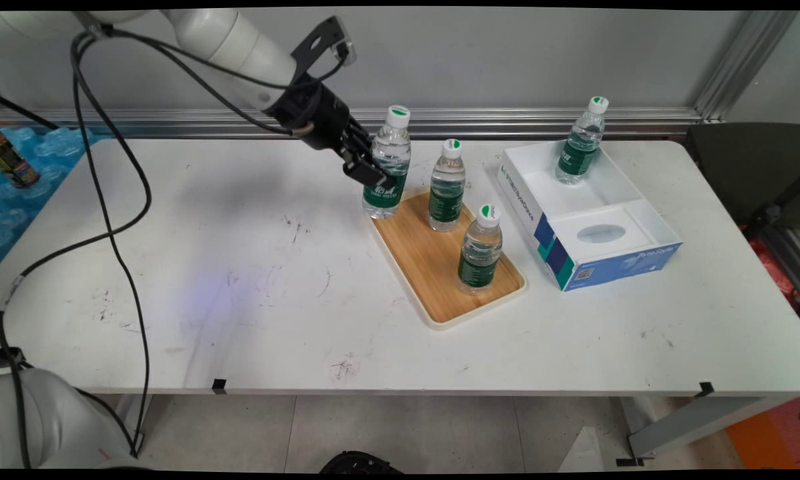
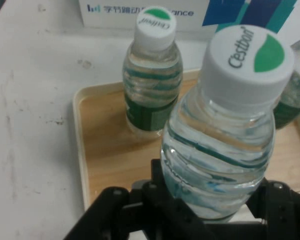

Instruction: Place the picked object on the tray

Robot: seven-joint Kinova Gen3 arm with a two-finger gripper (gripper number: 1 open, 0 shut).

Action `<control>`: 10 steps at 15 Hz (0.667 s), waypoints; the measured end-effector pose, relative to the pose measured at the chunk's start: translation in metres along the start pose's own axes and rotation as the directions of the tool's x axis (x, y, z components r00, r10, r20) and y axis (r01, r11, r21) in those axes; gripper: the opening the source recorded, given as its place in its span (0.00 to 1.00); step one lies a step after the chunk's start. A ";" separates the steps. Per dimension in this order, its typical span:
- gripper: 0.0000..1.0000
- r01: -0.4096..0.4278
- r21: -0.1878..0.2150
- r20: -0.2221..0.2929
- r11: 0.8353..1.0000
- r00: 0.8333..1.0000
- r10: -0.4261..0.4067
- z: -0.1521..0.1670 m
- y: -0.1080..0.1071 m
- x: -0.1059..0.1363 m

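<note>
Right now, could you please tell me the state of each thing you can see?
Gripper: shut on the left bottle.
Left bottle: capped, upright, at the tray's far end.
Middle bottle: capped, upright on the tray.
Near bottle: capped, upright on the tray.
Fourth bottle: capped, standing in the box.
Box: open.
Tray: flat on the table.

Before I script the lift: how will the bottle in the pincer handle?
The held bottle looks full, so probably heavy for its size. Its thin ribbed wall may flex and feel slick under the pincer. Tall and narrow, it could tip easily on the wooden tray.
</note>
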 end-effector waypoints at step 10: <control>0.00 -0.006 -0.001 -0.055 1.000 0.998 0.006 0.049 -0.018 -0.028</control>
